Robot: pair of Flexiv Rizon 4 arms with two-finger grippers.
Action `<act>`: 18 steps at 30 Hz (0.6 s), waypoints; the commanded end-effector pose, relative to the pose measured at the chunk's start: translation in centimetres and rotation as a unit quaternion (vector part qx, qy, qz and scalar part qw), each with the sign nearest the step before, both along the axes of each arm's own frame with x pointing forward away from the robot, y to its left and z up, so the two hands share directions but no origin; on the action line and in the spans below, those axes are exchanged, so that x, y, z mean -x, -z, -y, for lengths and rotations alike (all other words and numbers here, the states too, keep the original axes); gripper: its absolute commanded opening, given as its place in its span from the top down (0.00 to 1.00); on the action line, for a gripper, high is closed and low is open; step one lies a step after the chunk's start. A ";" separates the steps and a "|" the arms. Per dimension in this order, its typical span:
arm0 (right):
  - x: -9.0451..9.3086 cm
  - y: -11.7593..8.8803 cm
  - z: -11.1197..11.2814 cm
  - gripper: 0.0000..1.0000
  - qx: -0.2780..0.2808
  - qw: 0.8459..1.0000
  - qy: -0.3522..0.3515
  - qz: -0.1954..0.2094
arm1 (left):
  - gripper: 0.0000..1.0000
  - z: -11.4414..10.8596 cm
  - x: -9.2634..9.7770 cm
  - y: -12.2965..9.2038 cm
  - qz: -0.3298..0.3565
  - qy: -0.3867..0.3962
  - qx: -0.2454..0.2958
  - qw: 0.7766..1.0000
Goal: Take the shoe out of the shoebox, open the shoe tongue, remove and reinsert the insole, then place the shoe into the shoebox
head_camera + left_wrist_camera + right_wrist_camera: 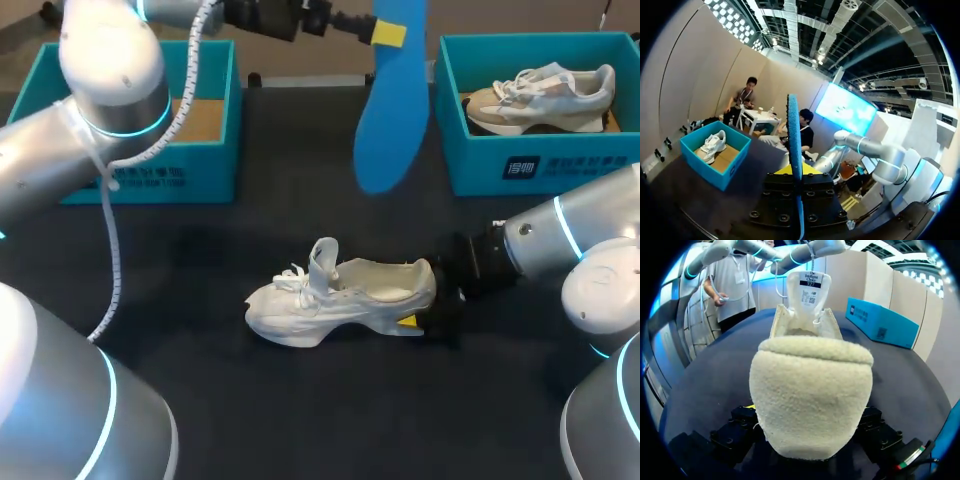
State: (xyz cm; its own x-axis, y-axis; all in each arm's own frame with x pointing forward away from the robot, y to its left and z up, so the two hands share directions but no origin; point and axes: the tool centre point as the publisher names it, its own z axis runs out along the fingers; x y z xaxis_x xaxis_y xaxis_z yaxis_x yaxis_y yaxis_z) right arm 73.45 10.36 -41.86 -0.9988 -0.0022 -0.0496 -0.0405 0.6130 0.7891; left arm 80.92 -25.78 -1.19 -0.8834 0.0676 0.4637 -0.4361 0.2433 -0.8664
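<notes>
A white shoe (340,295) lies on its sole in the middle of the dark table, its tongue (323,258) pulled upright. My right gripper (425,318) is at the heel, one finger on each side, shut on the shoe. In the right wrist view the fleecy heel (810,390) fills the space between the fingers of my right gripper (807,437). My left gripper (388,33) is raised at the back of the table, shut on the top end of a blue insole (390,110) that hangs down. The left wrist view shows the insole (794,140) edge-on in my left gripper (796,172).
A teal shoebox (150,165) stands at the back left with brown card inside. Another teal shoebox (540,170) at the back right holds a beige and white shoe (540,95). The left arm's white cable (110,240) hangs over the table's left side.
</notes>
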 end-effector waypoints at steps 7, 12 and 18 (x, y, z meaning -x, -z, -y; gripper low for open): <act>0.0 0.0 -0.1 1.00 0.001 1.000 0.000 0.001 | 1.00 -2.5 -1.5 0.9 0.017 0.044 0.036 0.998; 0.0 0.0 -0.1 1.00 0.001 1.000 0.000 0.001 | 1.00 -2.9 -2.0 1.3 0.026 0.043 0.062 0.997; 0.0 0.0 -0.1 1.00 0.001 1.000 0.000 0.001 | 1.00 -3.1 -2.2 1.4 0.034 0.033 0.069 0.996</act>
